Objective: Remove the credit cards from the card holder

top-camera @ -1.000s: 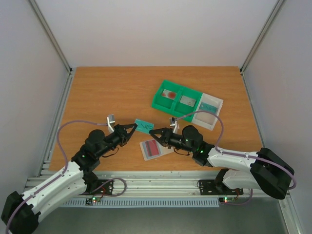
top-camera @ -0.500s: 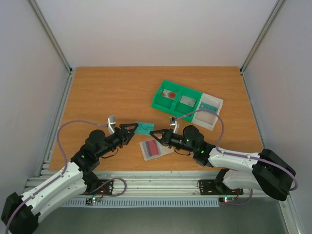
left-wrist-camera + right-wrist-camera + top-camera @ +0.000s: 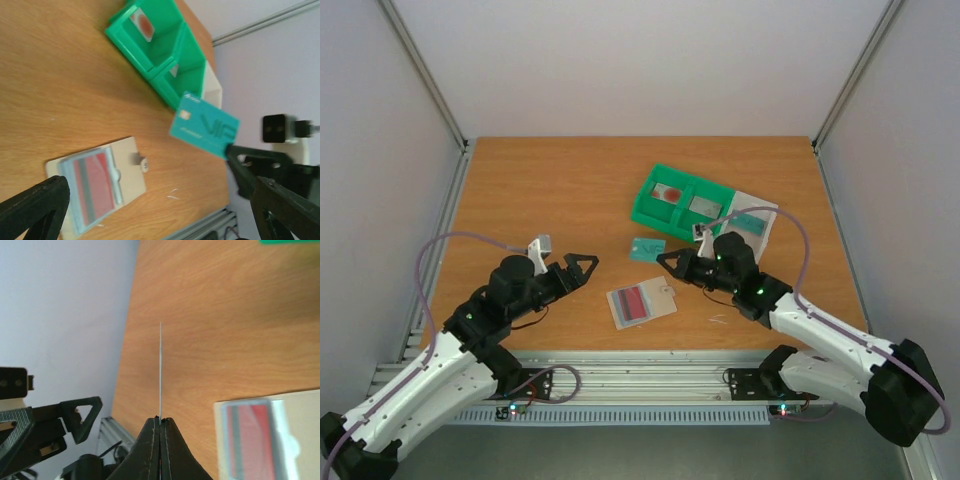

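Pinching the teal card (image 3: 647,249) by a corner, the right gripper (image 3: 661,259) holds it above the table (image 3: 540,190) near the green tray (image 3: 682,222), while the left gripper (image 3: 582,272) gapes wide and empty. Between them the card holder (image 3: 662,297) lies open and flat, long axis crosswise, just right of the free left jaws, a dark red card (image 3: 633,303) showing in its sleeve.
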### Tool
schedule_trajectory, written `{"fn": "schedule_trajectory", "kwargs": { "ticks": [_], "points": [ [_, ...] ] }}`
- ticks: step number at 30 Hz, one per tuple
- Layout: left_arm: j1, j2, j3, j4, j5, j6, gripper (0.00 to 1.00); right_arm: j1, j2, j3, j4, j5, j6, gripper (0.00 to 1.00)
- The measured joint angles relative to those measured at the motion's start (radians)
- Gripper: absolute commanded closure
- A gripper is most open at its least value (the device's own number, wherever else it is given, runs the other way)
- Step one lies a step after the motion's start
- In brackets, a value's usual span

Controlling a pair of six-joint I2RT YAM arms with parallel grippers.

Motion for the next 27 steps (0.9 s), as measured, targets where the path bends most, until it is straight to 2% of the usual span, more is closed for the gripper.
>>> {"fn": "schedule_trajectory", "kwargs": {
  "ticks": [7,14,21,27],
  "points": [
    [0.0,0.056,0.077,-0.171,-0.021,0.18,0.01,-0.126,-0.056,0.195,-0.393,0.05,-0.212,0.99],
    [0.0,0.106,0.116,-0.279,-0.018,0.343,0.01,-0.239,-0.012,0.395,-0.674,0.136,-0.391,0.99],
    [0.0,0.117,0.161,-0.343,-0.007,0.468,0.01,-0.396,0.092,0.493,-0.815,0.156,-0.463,0.99],
    [0.0,0.118,0.161,-0.36,0.011,0.503,0.01,-0.518,0.163,0.541,-0.878,0.209,-0.502,0.99]
  ]
}}
